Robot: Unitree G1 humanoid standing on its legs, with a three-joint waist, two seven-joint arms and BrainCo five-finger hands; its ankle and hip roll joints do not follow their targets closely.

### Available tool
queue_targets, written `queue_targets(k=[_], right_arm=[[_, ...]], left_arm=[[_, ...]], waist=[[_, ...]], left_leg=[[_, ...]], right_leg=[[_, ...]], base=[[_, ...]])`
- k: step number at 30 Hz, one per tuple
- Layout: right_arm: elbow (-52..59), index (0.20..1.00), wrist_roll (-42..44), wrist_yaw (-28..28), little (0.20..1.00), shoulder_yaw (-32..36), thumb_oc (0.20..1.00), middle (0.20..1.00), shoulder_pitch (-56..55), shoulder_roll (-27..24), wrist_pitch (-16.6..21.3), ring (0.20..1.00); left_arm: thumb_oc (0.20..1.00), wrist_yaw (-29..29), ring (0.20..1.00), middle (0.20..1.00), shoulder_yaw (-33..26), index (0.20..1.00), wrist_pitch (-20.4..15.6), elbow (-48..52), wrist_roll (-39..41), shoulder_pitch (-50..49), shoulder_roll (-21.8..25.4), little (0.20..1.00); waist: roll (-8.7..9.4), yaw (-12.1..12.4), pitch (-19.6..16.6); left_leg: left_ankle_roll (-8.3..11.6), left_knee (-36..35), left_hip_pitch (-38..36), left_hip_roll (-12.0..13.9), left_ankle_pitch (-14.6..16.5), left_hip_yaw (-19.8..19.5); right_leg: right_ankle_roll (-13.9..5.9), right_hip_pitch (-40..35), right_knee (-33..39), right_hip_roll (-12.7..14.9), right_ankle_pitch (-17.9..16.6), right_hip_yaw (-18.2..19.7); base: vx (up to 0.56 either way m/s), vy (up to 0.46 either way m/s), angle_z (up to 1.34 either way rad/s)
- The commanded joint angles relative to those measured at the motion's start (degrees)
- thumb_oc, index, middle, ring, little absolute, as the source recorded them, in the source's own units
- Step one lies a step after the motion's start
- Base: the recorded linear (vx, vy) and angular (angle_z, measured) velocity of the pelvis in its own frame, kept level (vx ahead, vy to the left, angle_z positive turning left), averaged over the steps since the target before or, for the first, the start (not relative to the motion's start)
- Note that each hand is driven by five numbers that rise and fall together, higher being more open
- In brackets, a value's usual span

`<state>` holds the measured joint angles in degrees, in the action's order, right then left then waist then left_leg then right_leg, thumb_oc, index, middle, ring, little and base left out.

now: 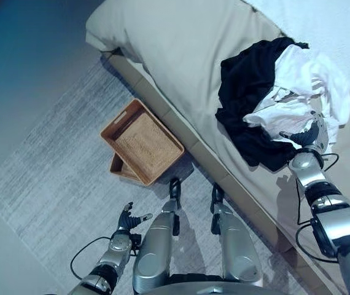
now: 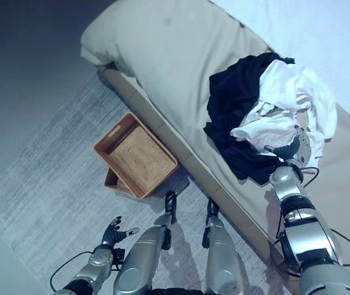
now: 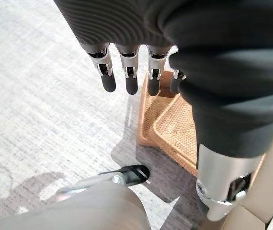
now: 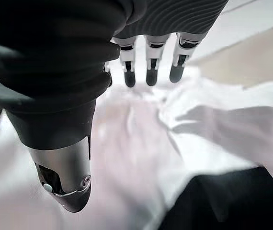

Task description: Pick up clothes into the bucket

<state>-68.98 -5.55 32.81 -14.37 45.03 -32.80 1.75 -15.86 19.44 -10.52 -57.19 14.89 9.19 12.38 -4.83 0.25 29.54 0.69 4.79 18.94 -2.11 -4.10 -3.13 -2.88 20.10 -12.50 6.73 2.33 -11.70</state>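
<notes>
A heap of clothes lies on the beige bed (image 1: 181, 55): a black garment (image 1: 248, 92) with a white garment (image 1: 298, 86) on top of it. My right hand (image 1: 312, 136) hovers at the near edge of the white garment (image 4: 141, 153), fingers (image 4: 151, 76) straight and open, nothing held. A brown woven basket (image 1: 143, 141) stands on the floor by the bed's side, with nothing in it. My left hand (image 1: 128, 219) hangs low over the rug, open, with the basket (image 3: 175, 124) just past its fingers (image 3: 129, 81).
A grey rug (image 1: 52, 166) covers the floor around the basket. A second, flatter woven tray (image 1: 121, 168) pokes out beneath the basket. The bed's edge (image 1: 212, 160) runs diagonally between the basket and the clothes.
</notes>
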Motion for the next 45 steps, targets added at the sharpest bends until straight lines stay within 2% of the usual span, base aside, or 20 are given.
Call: queue_targets(k=[1,4,18,19,20,21,28,34,36,40,45], right_arm=[[-4.16,1.000,-1.15,-0.73,1.000,-3.89,1.000,1.000,3.74,-5.43,-1.79,1.000],[-8.98,1.000,-2.27,-2.31,1.000,-6.15,1.000,1.000,7.70,-6.44,-3.44,1.000],[-8.12,1.000,-1.62,-0.28,1.000,-9.70,1.000,1.000,14.64,-8.37,-2.84,1.000],[-7.32,0.329,-0.43,0.32,0.329,-9.65,0.329,0.329,16.00,-8.45,-2.21,0.329],[-7.33,0.329,-0.42,0.32,0.329,-9.66,0.329,0.329,16.01,-8.45,-2.21,0.329],[-6.60,0.200,0.76,0.53,0.200,-9.26,0.200,0.200,16.47,-8.45,-1.61,0.200],[1.09,0.200,7.96,2.48,0.200,-7.36,0.200,0.200,17.84,-7.12,2.66,0.200],[11.04,0.200,8.38,3.22,0.200,-6.48,0.200,0.200,16.99,-8.40,4.47,0.200],[18.13,0.200,8.22,3.96,0.200,-4.81,0.200,0.200,15.43,-9.57,5.36,0.200],[23.30,0.200,8.67,4.69,0.200,-2.20,0.200,0.200,13.87,-10.48,6.19,0.200],[30.44,0.200,8.84,5.73,0.200,1.93,0.200,0.200,11.61,-12.28,7.40,0.200]], left_arm=[[1.000,-0.78,1.000,1.000,2.11,1.000,-0.85,1.15,1.97,-0.03,-0.73,1.000],[1.000,-0.47,1.000,1.000,4.05,1.000,-1.13,3.65,2.90,1.15,-0.81,1.000],[1.000,-0.84,1.000,1.000,7.24,1.000,-1.98,8.58,5.28,2.88,-1.11,1.000],[1.000,-0.94,1.000,1.000,7.59,1.000,-2.09,8.46,5.45,3.28,-1.23,1.000],[1.000,-0.94,1.000,1.000,7.58,1.000,-2.10,8.45,5.45,3.28,-1.23,1.000],[1.000,-0.94,1.000,1.000,7.62,1.000,-1.98,8.47,5.54,3.43,-1.30,1.000],[1.000,-1.64,1.000,1.000,7.35,1.000,-2.70,8.09,5.68,4.32,-1.67,1.000],[1.000,-1.78,1.000,1.000,6.11,1.000,-3.06,8.17,5.15,3.99,-1.17,1.000],[1.000,-1.79,1.000,1.000,4.73,1.000,-3.20,8.20,4.86,3.42,-0.80,1.000],[1.000,-1.69,1.000,1.000,3.22,1.000,-3.03,7.32,4.30,2.74,-0.14,1.000],[1.000,-1.15,1.000,1.000,0.45,1.000,-2.20,4.41,3.12,0.99,0.85,1.000]], waist=[[1.69,-0.09,-0.94],[0.70,0.12,0.25],[-0.86,0.22,0.25],[-0.90,0.35,0.25],[-0.90,0.35,0.25],[-0.88,0.37,0.25],[-0.22,-0.12,0.25],[0.87,-0.75,0.25],[1.80,-1.13,0.25],[3.04,-1.39,-0.39],[4.90,-1.54,-3.03]], left_leg=[[1.13,6.05,2.85,-1.18,2.51,-2.62],[1.32,5.04,3.85,-1.29,1.41,-3.76],[1.50,0.92,7.72,-0.49,-1.29,-4.21],[1.52,0.04,7.92,-0.21,-1.79,-4.19],[1.52,0.03,7.92,-0.21,-1.79,-4.18],[1.51,-0.48,7.93,-0.09,-2.00,-4.24],[1.74,-2.88,6.38,0.39,-2.81,-4.73],[1.77,-3.18,4.38,0.47,-2.47,-4.46],[1.69,-2.91,2.98,0.52,-1.94,-3.99],[1.64,-2.73,1.40,0.81,-1.48,-3.19],[1.48,-2.39,-1.09,1.10,-0.24,-1.84]], right_leg=[[-2.10,0.55,-4.83,4.07,1.54,-1.74],[-1.90,2.04,-5.54,4.49,1.72,-2.61],[-1.97,8.76,-5.60,4.41,1.00,-2.12],[-2.06,9.44,-5.39,4.28,0.80,-1.90],[-2.06,9.45,-5.39,4.27,0.80,-1.89],[-2.14,9.64,-5.21,4.23,0.66,-1.83],[-2.61,8.52,-3.43,3.93,0.20,-1.76],[-2.84,6.37,-2.56,3.90,-0.09,-1.62],[-3.01,4.88,-1.86,3.86,-0.52,-1.17],[-3.22,2.70,0.03,3.37,-1.58,-0.78],[-3.62,-0.78,2.47,2.82,-2.56,-0.04]], base=[[-0.05,-0.028,0.24],[-0.03,-0.024,0.25],[0.00,-0.003,0.02],[0.00,0.000,0.00],[0.00,0.000,0.00],[0.00,0.000,0.00],[0.00,0.000,0.00],[0.00,0.000,0.00],[0.00,0.000,0.00],[0.00,0.003,-0.02],[0.03,0.012,-0.14]])
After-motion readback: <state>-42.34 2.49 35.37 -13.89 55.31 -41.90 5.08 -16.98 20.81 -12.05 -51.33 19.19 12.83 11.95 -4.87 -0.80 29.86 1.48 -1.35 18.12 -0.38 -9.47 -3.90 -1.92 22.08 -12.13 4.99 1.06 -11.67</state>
